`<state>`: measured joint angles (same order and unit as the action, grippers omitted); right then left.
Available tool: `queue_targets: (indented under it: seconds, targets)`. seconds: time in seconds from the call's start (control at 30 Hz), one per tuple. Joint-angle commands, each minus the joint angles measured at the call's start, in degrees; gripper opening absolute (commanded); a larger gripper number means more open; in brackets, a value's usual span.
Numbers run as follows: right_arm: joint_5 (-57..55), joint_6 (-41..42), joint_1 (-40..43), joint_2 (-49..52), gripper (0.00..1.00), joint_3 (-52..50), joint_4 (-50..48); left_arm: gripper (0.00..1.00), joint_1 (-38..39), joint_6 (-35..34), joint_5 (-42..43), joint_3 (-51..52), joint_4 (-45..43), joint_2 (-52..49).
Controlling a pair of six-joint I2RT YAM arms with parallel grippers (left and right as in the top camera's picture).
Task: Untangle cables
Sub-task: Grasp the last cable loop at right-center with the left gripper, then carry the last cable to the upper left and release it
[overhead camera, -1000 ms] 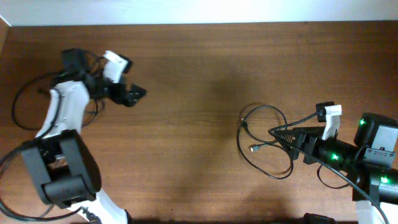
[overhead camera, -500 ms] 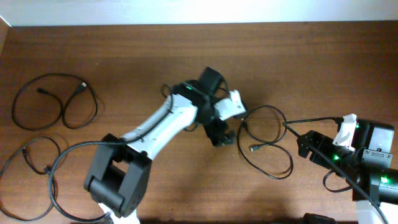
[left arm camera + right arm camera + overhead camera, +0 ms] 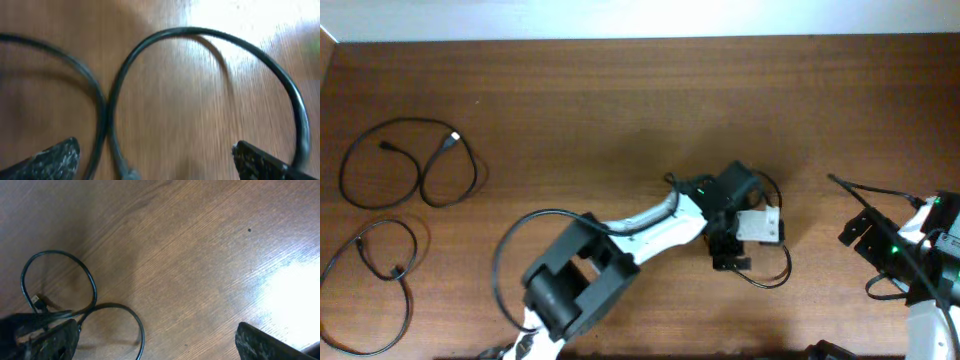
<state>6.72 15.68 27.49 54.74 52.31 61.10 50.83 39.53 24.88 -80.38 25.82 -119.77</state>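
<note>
Evidently the tangled cable (image 3: 200,31) is lying to the right of the middle of the table (image 3: 620,100). The left gripper (image 3: 728,252) is held low over it with jaws spread wide and nothing gripped. Two crossing strands are framed between the fingers, presumably so that one can be pinched and drawn free. The right gripper (image 3: 160,341), likewise open and empty, is parked at the right edge, probably to leave room. A looped cable (image 3: 452,140) and a second cable (image 3: 396,271) are laid apart by the left edge, judged already sorted.
</note>
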Motion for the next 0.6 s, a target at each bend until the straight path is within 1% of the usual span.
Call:
queue_targets:
  seconds: [0.0,0.03,0.13,0.17,0.2,0.23,0.3,0.33,0.4,0.47,0.5,0.53,0.57]
  targets:
    - [2.32,-3.48,0.76,0.00,0.98,0.42,-0.22,0.99,2.34,-1.66,-3.08,-0.13,-4.85,-4.15]
    - [2.32,-3.48,0.76,0.00,0.98,0.42,-0.22,0.99,2.43,-2.64,-3.10,-0.13,-6.36,-4.92]
    - [2.36,-3.48,0.76,0.00,0.98,0.42,-0.22,1.00,2.43,-2.89,-3.15,-0.13,-7.32,-6.05]
    - [2.36,-3.48,0.76,0.00,0.98,0.42,-0.22,0.86,2.40,-2.89,-3.78,-0.13,-7.13,-6.29]
    - [2.38,-3.45,0.76,0.00,0.98,0.42,-0.20,0.64,2.29,-2.91,-4.66,-0.13,-7.10,-6.29]
    - [2.60,-3.48,0.76,0.00,0.98,0.42,-0.17,0.48,2.27,-3.65,-5.03,-0.13,-7.08,-6.29]
    - [3.58,-3.48,0.76,0.00,0.98,0.42,-0.20,0.32,2.27,-4.42,-5.25,-0.13,-6.91,-6.29]
    - [3.65,-3.48,0.76,0.00,0.98,0.42,-0.17,0.20,2.27,-4.42,-5.25,-0.13,-6.86,-6.29]
    - [3.65,-3.48,0.76,0.00,0.98,0.42,0.00,0.08,2.27,-4.42,-6.19,-0.13,-6.86,-6.29]
    - [3.65,-3.48,0.76,0.00,0.98,0.42,0.07,0.06,2.27,-4.42,-10.73,-0.13,-6.86,-6.29]
    - [3.65,-3.48,0.76,0.00,0.98,0.42,0.07,0.06,2.25,-4.44,-13.94,-0.13,-6.86,-6.29]
    - [3.65,-3.48,0.76,0.00,0.98,0.42,0.11,0.09,2.14,-5.55,-17.00,-0.13,-6.78,-6.29]
    - [3.65,-3.48,0.76,0.00,0.98,0.42,0.24,0.08,1.51,-5.92,-18.78,-0.13,-6.75,-6.29]
